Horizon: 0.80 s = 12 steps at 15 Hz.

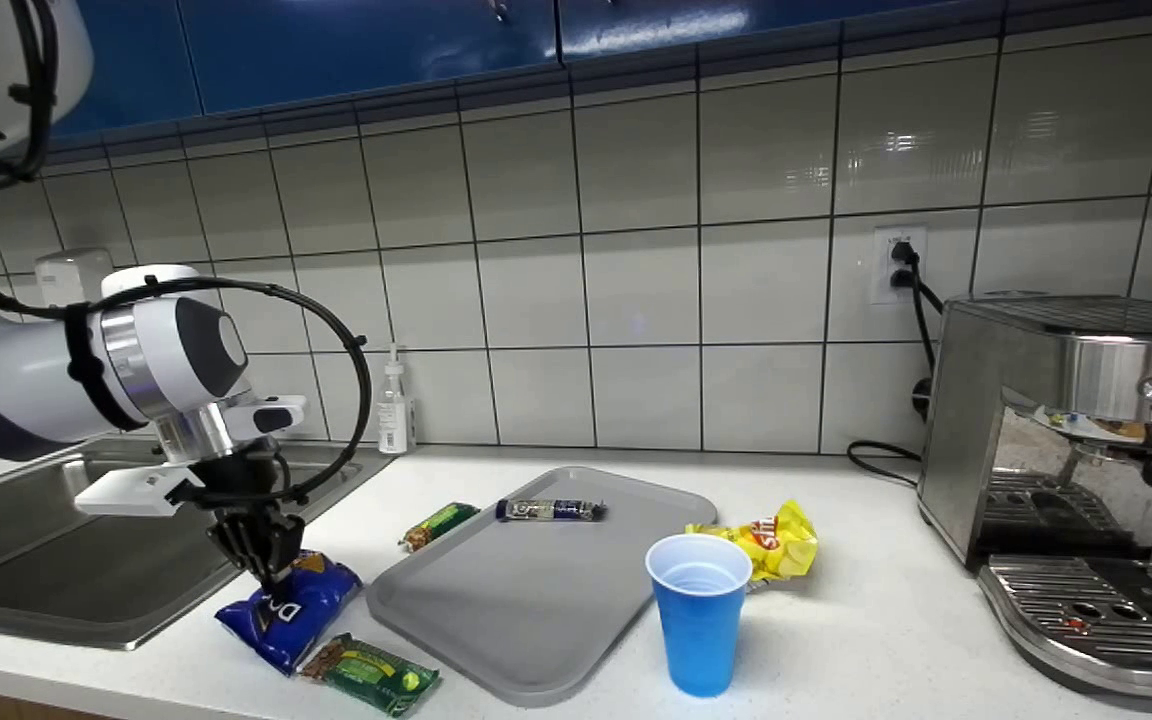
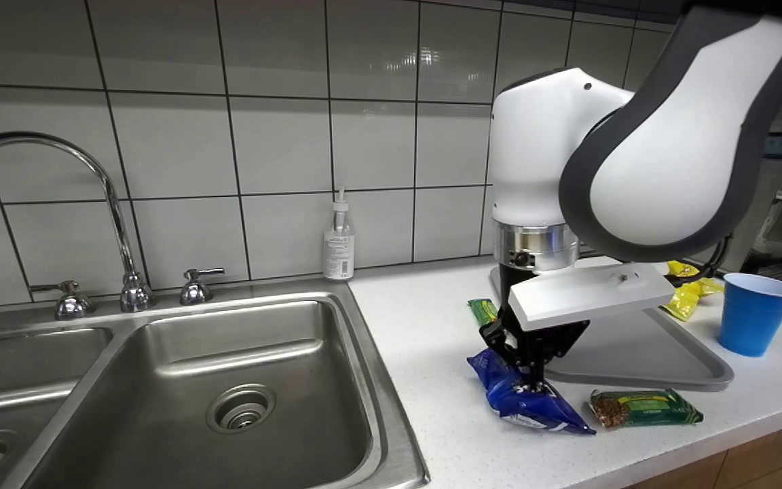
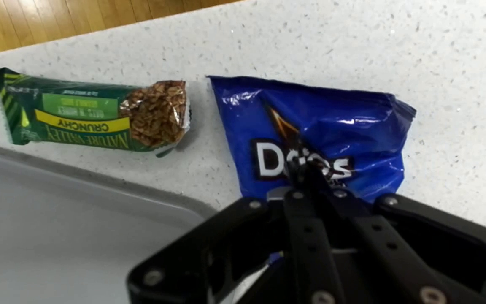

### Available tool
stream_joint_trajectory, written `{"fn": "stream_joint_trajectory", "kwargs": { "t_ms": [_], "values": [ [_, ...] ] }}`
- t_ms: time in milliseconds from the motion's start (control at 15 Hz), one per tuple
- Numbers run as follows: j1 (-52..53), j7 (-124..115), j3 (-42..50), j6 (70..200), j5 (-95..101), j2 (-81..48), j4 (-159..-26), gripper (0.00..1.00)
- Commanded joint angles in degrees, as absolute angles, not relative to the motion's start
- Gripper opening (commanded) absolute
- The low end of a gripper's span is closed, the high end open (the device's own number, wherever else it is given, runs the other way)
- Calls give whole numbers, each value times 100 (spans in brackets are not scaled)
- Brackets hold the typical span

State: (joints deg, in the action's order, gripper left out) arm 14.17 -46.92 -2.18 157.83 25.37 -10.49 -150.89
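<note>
My gripper (image 1: 281,588) points down and is shut on the blue Doritos bag (image 1: 314,618). In the wrist view the fingertips (image 3: 304,171) pinch the bag (image 3: 336,116) at its lettering, creasing the film. The bag lies on the counter between the sink and the tray, and shows under the fingers in both exterior views (image 2: 533,411). A green granola bar (image 1: 371,673) lies beside it, apart from the gripper (image 2: 530,380). Another green bar (image 1: 439,526) lies behind the bag, by the edge of the grey tray (image 1: 536,600). A dark blue wrapped bar (image 1: 551,510) lies on the tray.
A blue cup (image 1: 699,620) stands at the tray's far side from the bag, with a crumpled yellow bag (image 1: 784,545) behind it. A steel sink (image 2: 374,407) with a faucet (image 2: 109,190), a soap bottle (image 2: 339,248) and a coffee machine (image 1: 986,420) are also around.
</note>
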Motion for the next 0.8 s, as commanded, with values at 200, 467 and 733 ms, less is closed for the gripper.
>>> {"fn": "stream_joint_trajectory", "kwargs": {
  "t_ms": [200, 467, 733],
  "values": [
    [1480, -4901, -156, 15857, 2713, -958, -15130, 0],
    [1452, -4844, -166, 15936, 2676, -715, -15227, 0],
    [1411, -4800, -155, 15986, 2632, -446, -15262, 0]
  ]
}}
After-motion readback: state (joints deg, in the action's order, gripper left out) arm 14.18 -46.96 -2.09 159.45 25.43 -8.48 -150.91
